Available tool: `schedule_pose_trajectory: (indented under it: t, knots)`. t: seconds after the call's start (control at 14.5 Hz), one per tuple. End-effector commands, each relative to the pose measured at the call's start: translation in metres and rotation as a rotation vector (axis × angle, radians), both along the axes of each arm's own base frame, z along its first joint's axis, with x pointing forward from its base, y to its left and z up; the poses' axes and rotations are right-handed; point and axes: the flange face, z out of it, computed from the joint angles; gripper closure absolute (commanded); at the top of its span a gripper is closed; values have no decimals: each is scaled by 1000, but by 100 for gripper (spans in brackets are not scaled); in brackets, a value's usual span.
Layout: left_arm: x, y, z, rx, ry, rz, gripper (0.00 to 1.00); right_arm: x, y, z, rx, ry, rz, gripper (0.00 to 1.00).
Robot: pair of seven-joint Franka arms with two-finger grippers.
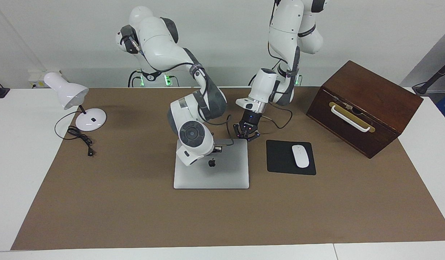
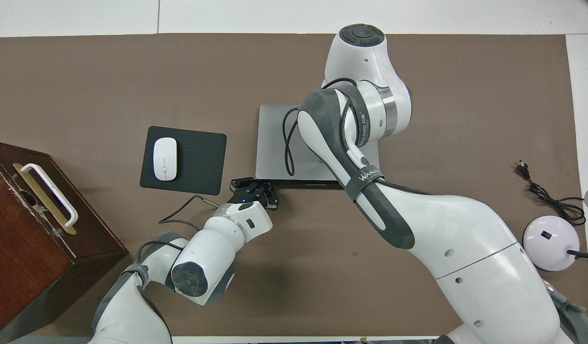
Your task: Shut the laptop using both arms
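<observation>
Two white robot arms reach over a brown mat (image 1: 135,202) on a white table. Nearest the robots, the left gripper (image 1: 246,135) (image 2: 253,190) hangs just over the laptop's robot-side corner, at the mousepad's end; its fingers look slightly parted and hold nothing. Whether they touch the laptop cannot be told.

The laptop (image 1: 222,173) (image 2: 274,143) lies shut and flat near the middle of the mat, silver-grey, its dark logo facing up.

The right arm bends over the laptop's robot-side half. The right gripper (image 1: 219,147) sits low on the lid near the robot-side edge, mostly hidden by the wrist, so the state of its fingers cannot be told.

Beside the laptop, toward the left arm's end, a white mouse (image 1: 300,156) (image 2: 165,158) rests on a black mousepad (image 1: 280,159) (image 2: 198,157). Further toward that end stands a dark wooden box (image 1: 367,104) (image 2: 31,229) with a white handle. At the right arm's end sits a white desk lamp (image 1: 72,99) (image 2: 550,242), its black cord (image 1: 81,139) (image 2: 547,193) trailing on the mat.
</observation>
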Motion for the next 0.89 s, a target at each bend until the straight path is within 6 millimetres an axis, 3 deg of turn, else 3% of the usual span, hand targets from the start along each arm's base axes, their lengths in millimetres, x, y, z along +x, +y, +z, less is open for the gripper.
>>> schedule_pose_trajectory:
  t: [0.0, 0.14, 0.41, 0.69, 0.83]
  knots:
    - [5, 10, -56, 86, 66, 12, 100, 0, -20, 37, 29, 12, -38, 100]
    - [10, 16, -56, 100, 60, 7, 100, 3, -38, 67, 37, -21, -41, 100]
    - [11, 18, -56, 101, 57, 6, 100, 9, -95, 133, 20, -138, 22, 100]
    - [12, 16, -46, 81, 49, 16, 100, -10, -127, 216, -50, -274, 121, 100]
    - [13, 16, -41, 76, 49, 20, 100, -14, -153, 235, -74, -288, 171, 100]
